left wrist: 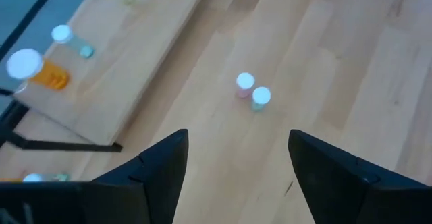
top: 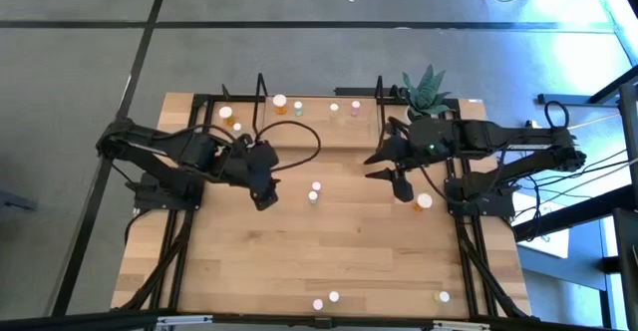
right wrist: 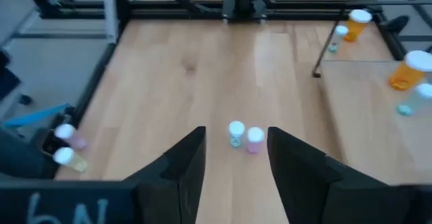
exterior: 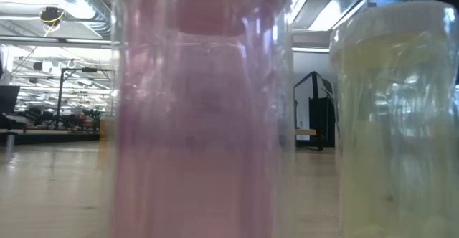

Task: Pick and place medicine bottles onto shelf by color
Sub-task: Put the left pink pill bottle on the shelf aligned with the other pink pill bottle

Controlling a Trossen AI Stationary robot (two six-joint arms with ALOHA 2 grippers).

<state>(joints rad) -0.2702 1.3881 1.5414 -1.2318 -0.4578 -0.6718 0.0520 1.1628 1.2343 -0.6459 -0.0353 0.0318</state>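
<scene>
Right against your low camera stands a pink bottle (exterior: 201, 123); both the left gripper (left wrist: 236, 177) and the right gripper (right wrist: 236, 163) hover with fingers apart, empty.

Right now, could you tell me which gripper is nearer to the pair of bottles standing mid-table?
Left, narrowly. The left gripper hovers open just beside the pair of bottles, while the right gripper hangs open slightly farther off on their other side.

wooden table (top: 349, 251) carries the shelf (top: 309, 122) and scattered medicine bottles (top: 315, 191).
</scene>
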